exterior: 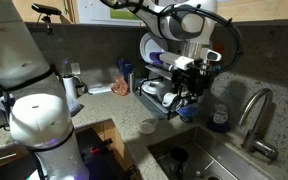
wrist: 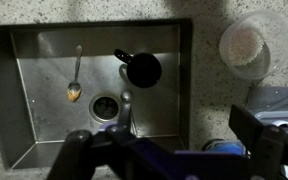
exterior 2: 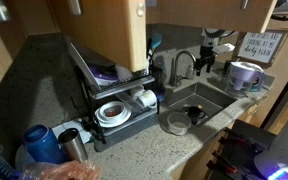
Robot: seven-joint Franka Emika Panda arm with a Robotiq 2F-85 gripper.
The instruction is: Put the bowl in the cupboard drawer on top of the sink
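Note:
The small white bowl (wrist: 246, 42) stands on the speckled counter just past the sink's right rim in the wrist view; it also shows in both exterior views (exterior: 147, 126) (exterior 2: 174, 123). My gripper (wrist: 164, 140) hangs above the sink (wrist: 44, 120) near the faucet (wrist: 127, 105), open, with nothing between its dark fingers (wrist: 254, 132). It is well apart from the bowl. In both exterior views the gripper (exterior: 189, 72) (exterior 2: 206, 58) is up above the basin. The pale wood cupboard (exterior 2: 99, 30) hangs over the counter.
A spoon (wrist: 74, 85) and a black cup (wrist: 141, 68) lie in the basin. A dish rack (exterior: 159, 95) with plates stands beside the sink. A pitcher (exterior 2: 244, 75) and a framed sign (exterior 2: 259, 45) are behind the sink.

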